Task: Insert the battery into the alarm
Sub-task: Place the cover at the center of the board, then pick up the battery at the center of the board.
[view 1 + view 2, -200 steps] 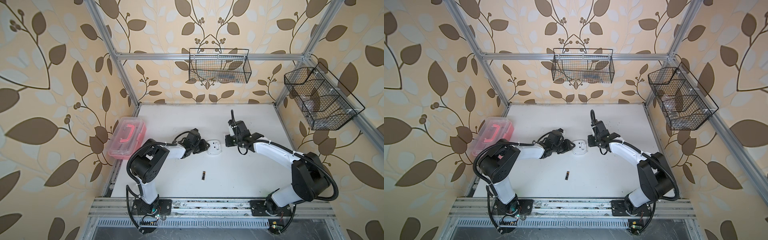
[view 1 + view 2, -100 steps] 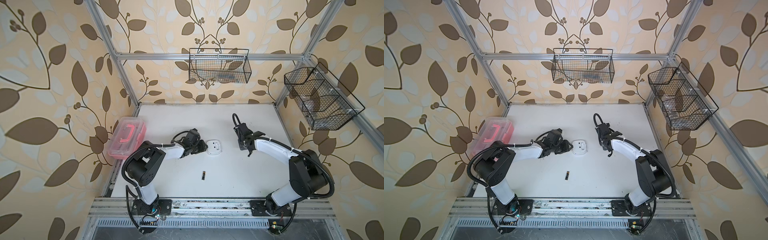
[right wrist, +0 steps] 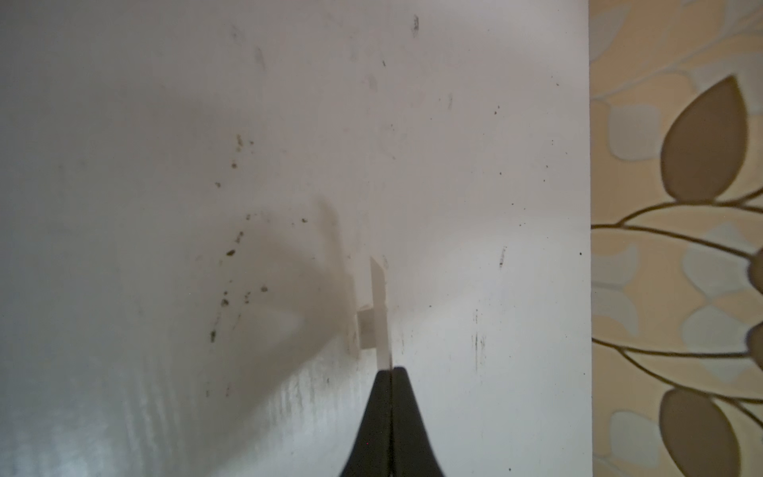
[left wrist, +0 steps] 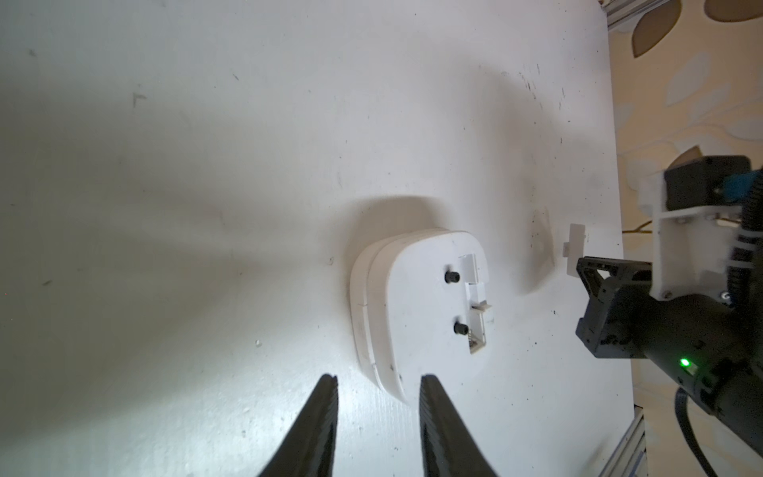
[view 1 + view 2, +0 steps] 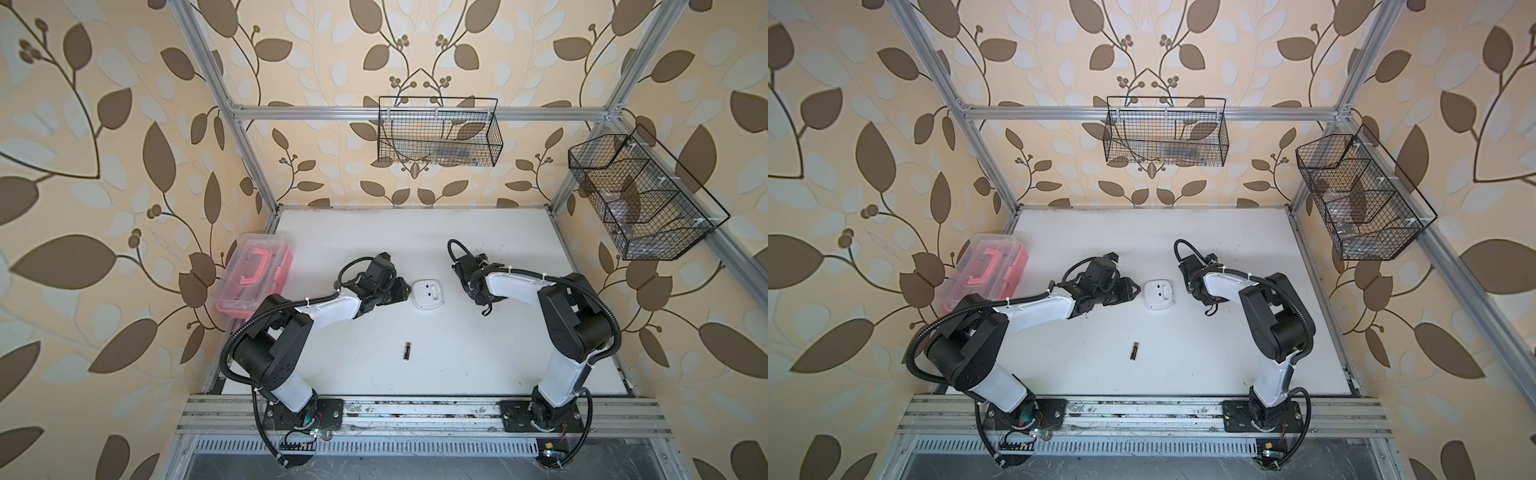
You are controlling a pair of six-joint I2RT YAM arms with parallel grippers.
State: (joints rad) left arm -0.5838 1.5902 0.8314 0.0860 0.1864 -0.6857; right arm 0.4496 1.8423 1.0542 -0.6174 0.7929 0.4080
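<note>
The alarm point(image 5: 428, 294) point(image 5: 1158, 294) lies face down mid-table, its white back up and its battery slot uncovered point(image 4: 417, 305). The battery point(image 5: 407, 352) point(image 5: 1133, 351), black with a copper end, lies alone nearer the front. My left gripper point(image 5: 397, 291) point(image 5: 1129, 289) sits just left of the alarm, open, with bare table between its fingers point(image 4: 375, 382). My right gripper point(image 5: 471, 286) point(image 5: 1200, 286) hangs right of the alarm, apart from it. It is shut point(image 3: 391, 369) on a thin white cover piece point(image 3: 377, 314) point(image 4: 574, 247), held above the table.
A clear box with a pink handle point(image 5: 253, 274) stands at the table's left edge. Two black wire baskets hang on the back wall point(image 5: 438, 133) and the right wall point(image 5: 640, 195). An aluminium rail point(image 5: 415, 411) with both arm bases runs along the front.
My right gripper has pulled away from the alarm to the right and turned its wrist, still shut. The left gripper has drawn back a little, up and to the left; the alarm and the battery have stayed put.
</note>
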